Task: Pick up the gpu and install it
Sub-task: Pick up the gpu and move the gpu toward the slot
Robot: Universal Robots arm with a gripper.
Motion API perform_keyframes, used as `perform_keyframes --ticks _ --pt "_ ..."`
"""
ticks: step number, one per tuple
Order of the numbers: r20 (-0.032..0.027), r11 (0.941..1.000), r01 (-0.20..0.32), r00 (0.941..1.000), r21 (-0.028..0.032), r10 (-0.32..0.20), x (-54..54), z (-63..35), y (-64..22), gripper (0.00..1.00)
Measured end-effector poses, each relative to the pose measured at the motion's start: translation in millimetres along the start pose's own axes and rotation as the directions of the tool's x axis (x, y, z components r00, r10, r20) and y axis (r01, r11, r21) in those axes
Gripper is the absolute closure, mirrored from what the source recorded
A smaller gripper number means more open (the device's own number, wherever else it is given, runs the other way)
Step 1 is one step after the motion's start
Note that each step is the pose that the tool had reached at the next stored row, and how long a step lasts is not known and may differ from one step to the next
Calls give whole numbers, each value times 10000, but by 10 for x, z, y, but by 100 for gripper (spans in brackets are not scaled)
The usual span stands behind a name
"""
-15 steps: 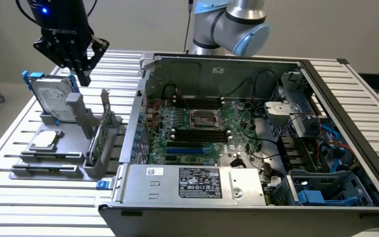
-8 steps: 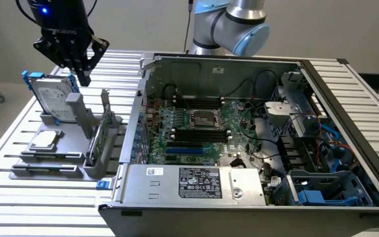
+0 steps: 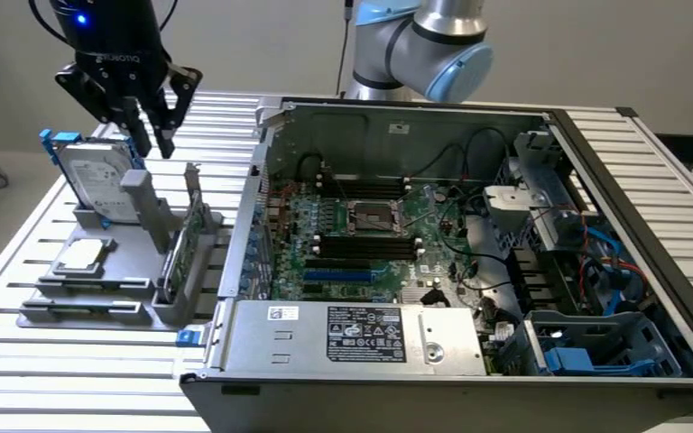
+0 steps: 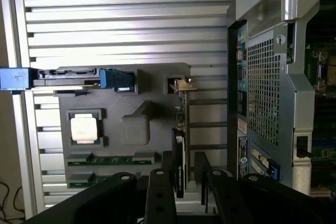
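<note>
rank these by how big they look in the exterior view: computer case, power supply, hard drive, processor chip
Largest to smallest:
1. computer case
2. power supply
3. hard drive
4. processor chip
The power supply looks nearer the camera than the hard drive, so the gap between those two may be overstated.

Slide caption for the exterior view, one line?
Open gripper hovers over the gray holder where the gpu stands upright, beside the open computer case.
</note>
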State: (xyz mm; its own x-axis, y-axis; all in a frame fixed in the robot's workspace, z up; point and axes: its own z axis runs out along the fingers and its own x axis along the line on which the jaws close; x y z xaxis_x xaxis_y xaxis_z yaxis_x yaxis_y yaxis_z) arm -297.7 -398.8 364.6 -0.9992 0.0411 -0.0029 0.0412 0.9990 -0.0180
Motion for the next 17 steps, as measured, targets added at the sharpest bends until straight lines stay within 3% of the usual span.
perform_keyframes --ticks 3,17 --pt "-42 10000 0 10000 3 0 0 30 -4 58" --pt "-43 10000 14 10000 3 -14 -2 287 -72 58"
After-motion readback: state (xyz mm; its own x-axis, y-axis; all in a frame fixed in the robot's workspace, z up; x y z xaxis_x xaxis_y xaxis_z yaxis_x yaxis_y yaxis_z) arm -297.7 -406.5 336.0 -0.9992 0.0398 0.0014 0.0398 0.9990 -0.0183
